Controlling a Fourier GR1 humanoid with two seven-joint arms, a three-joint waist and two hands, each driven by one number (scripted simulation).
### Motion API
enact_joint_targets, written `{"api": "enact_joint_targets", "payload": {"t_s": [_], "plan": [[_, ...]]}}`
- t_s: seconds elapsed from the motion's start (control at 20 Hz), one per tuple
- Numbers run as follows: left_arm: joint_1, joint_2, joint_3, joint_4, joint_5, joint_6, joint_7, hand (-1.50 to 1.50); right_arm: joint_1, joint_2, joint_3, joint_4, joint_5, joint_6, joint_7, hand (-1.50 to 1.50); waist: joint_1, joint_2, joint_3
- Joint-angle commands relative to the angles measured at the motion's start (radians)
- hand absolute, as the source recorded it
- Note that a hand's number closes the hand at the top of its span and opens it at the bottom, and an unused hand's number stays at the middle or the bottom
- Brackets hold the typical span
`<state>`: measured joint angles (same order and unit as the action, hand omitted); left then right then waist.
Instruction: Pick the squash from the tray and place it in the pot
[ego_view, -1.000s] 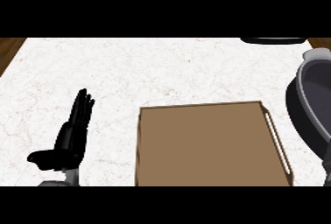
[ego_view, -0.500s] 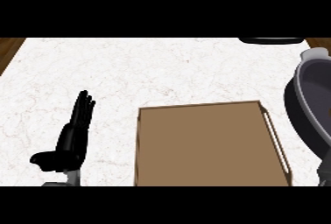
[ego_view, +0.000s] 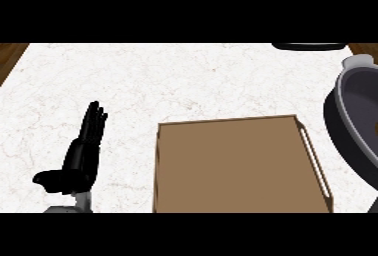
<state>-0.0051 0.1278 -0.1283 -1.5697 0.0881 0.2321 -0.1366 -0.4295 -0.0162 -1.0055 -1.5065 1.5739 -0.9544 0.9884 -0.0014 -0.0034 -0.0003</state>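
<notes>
A brown rectangular tray (ego_view: 236, 165) lies on the white marble counter, at the lower middle of the head view, and nothing shows on its surface. The dark grey pot (ego_view: 354, 125) stands at the right edge, only partly in view. A sliver of the squash can be seen inside the pot. My left hand (ego_view: 77, 160) rests open at the lower left, fingers straight and pointing away, a short way left of the tray. My right hand does not show.
A dark object (ego_view: 308, 46) peeks in at the top right edge of the counter. Dark wood shows past the counter's far corners (ego_view: 11, 57). Bare marble (ego_view: 170, 80) spreads across the upper and left parts.
</notes>
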Motion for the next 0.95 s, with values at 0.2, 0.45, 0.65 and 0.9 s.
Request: {"api": "enact_joint_targets", "payload": {"t_s": [0.2,0.45,0.65,0.9], "plan": [[0.010,0.014,0.020,-0.029,0.003,-0.016,0.025,0.00,0.304,0.016,0.257,-0.221,-0.005,-0.066,0.269,-1.50,0.004,0.001,0.000],[0.007,-0.013,-0.001,-0.009,-0.026,0.001,0.003,0.00,0.426,0.016,0.348,-0.303,0.070,-0.078,0.378,-1.50,0.001,0.003,0.000],[-0.009,0.000,0.022,-0.005,0.002,-0.022,0.019,0.00,0.511,0.016,0.304,-0.402,0.014,-0.110,0.364,-1.50,-0.015,0.002,0.000],[0.015,-0.011,0.015,-0.012,-0.014,-0.010,-0.005,0.00,0.622,0.016,0.334,-0.489,0.039,-0.093,0.426,-1.50,-0.017,0.000,0.000]]}}
